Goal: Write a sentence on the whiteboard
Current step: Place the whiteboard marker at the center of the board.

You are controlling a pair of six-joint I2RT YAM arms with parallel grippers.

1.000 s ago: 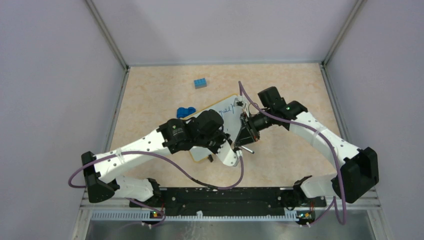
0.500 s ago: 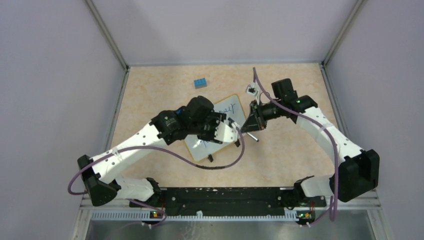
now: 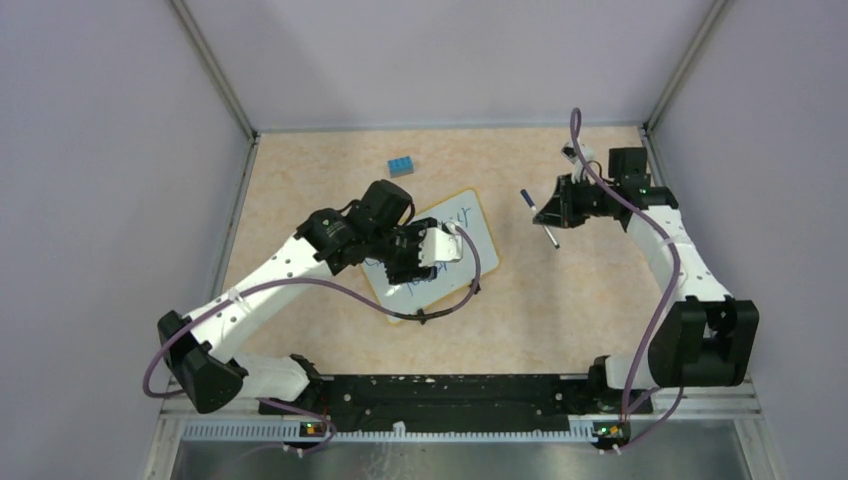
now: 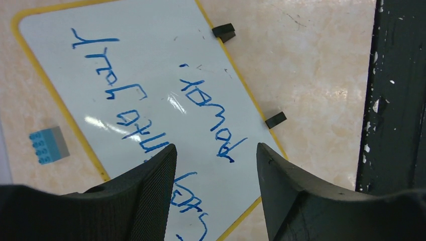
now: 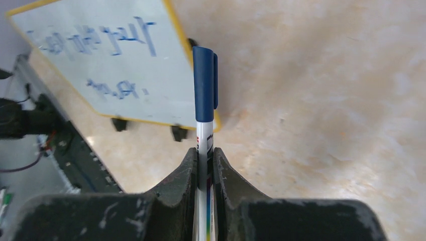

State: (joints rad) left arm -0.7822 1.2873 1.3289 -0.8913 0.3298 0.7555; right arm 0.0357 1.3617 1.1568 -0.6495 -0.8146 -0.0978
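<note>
The whiteboard point(image 3: 478, 240) lies flat mid-table, yellow-rimmed, with the sentence point(image 4: 131, 103) in blue marker across it in two lines. My left gripper point(image 3: 450, 243) hovers over the board's middle. In the left wrist view, the left gripper point(image 4: 216, 150) is open with nothing between its fingers. Off to the board's right, my right gripper point(image 3: 553, 212) is raised above the table. There it is shut on a white marker point(image 5: 205, 85) whose blue cap is on. The whiteboard point(image 5: 100, 65) shows beyond that marker, and its sentence point(image 5: 120, 37) looks blurred there.
A small blue brick point(image 3: 401, 165) sits on the table behind the board; the blue brick point(image 4: 48, 145) also shows beside the board's rim. Two black clip feet point(image 4: 276, 119) stick out from the board's near edge. The black base rail point(image 4: 397, 100) runs along the table's near edge.
My left gripper has opened and drawn back over the board. The right arm has swung away to the far right with the marker, now capped and clear of the board.
</note>
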